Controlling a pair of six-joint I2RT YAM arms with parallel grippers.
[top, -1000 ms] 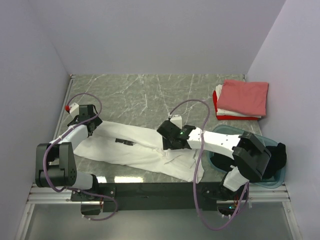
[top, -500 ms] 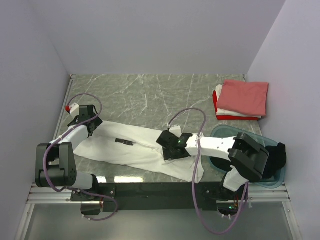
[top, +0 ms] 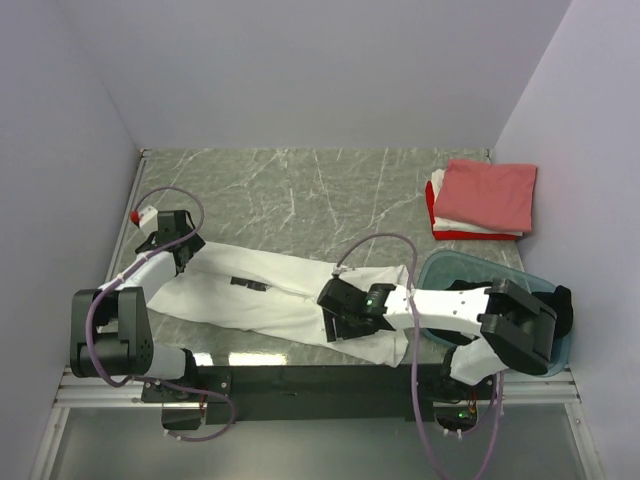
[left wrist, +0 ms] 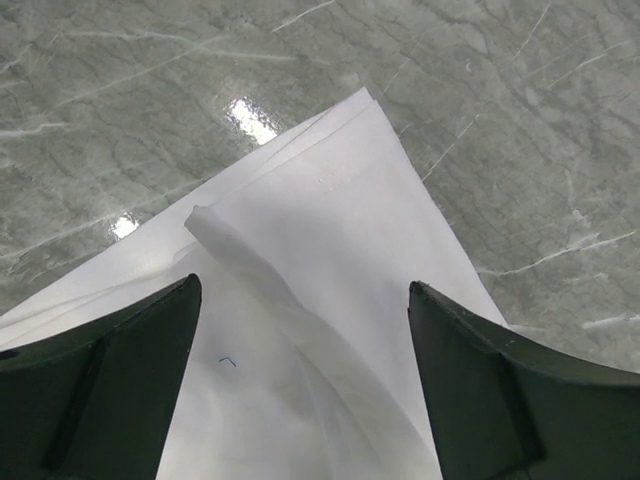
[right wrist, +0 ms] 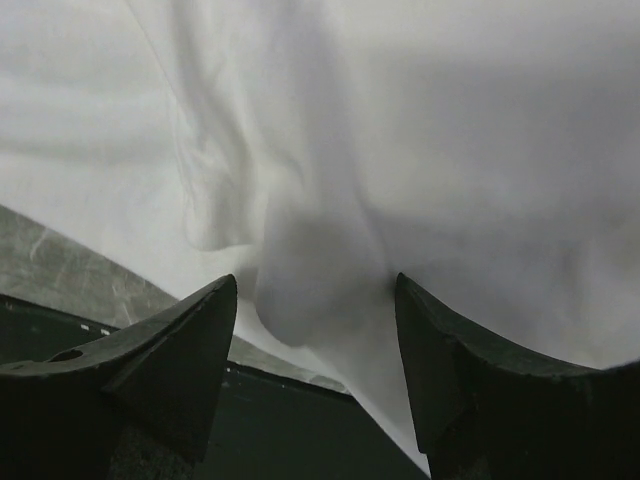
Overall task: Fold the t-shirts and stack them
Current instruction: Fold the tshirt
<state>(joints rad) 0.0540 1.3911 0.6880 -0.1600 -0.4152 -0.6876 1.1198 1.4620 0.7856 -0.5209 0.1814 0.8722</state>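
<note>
A large white t-shirt [top: 270, 300] with a dark graphic lies in a long strip across the near part of the table. My left gripper [top: 185, 258] is open over its left end, a pointed cloth corner [left wrist: 330, 210] between the fingers. My right gripper [top: 335, 318] is open over the shirt's near right part, a hanging fold [right wrist: 310, 290] between the fingers at the table's front edge. A folded salmon-pink shirt [top: 487, 193] tops a stack with red and white ones at the far right. A black shirt [top: 555, 315] lies in the tub.
A translucent teal tub [top: 455, 265] stands at the near right, under my right arm. The dark front rail [right wrist: 250, 430] runs below the table edge. Grey walls close in the marble table [top: 300, 180] on three sides.
My right gripper has moved towards the near edge of the table, along the shirt's right part. The left arm and the shirt's left end have not moved.
</note>
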